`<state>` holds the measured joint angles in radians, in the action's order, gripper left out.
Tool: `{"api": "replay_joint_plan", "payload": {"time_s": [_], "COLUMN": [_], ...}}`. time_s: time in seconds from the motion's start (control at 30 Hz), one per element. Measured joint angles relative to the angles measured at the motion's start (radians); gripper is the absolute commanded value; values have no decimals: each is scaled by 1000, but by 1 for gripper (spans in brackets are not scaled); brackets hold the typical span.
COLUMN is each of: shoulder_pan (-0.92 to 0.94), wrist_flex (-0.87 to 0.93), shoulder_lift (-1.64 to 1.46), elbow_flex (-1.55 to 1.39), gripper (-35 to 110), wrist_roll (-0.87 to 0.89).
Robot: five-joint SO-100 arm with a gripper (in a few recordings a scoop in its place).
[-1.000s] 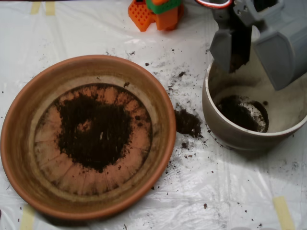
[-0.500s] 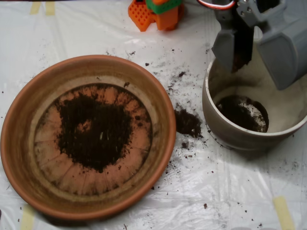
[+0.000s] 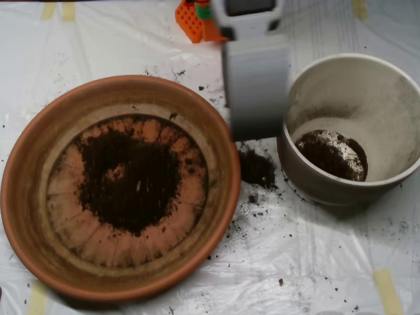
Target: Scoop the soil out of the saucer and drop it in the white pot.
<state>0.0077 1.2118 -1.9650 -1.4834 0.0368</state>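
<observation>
Midway, the grey clamshell tool, its jaws' state unclear, hung between the round terracotta saucer and the off-white ceramic pot; the dark crumbly soil at nine o'clock likely called for another scoop.

Saucer left, white pot right, hand between them.

Looks like a lab or hobby workshop bench: covered with a white plastic sheet fixed by strips of tape, dirtied with spilled soil, with orange printed robot parts at far side.
</observation>
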Motion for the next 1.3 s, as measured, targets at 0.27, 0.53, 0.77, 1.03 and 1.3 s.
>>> {"api": "replay_joint_plan", "payload": {"time_s": [0.27, 0.53, 0.77, 1.03, 1.3], "shoulder_pan": [287, 439, 503, 607, 680], "wrist_flex": [-135, -318, -350, -341, -288], "shoulder_lift": [-2, 51, 291, 396, 528], "elbow_flex": [-236, -522, -532, -495, -380], "gripper": [32, 33, 36, 35, 27], "wrist_roll": [28, 3, -15, -21, 6]}}
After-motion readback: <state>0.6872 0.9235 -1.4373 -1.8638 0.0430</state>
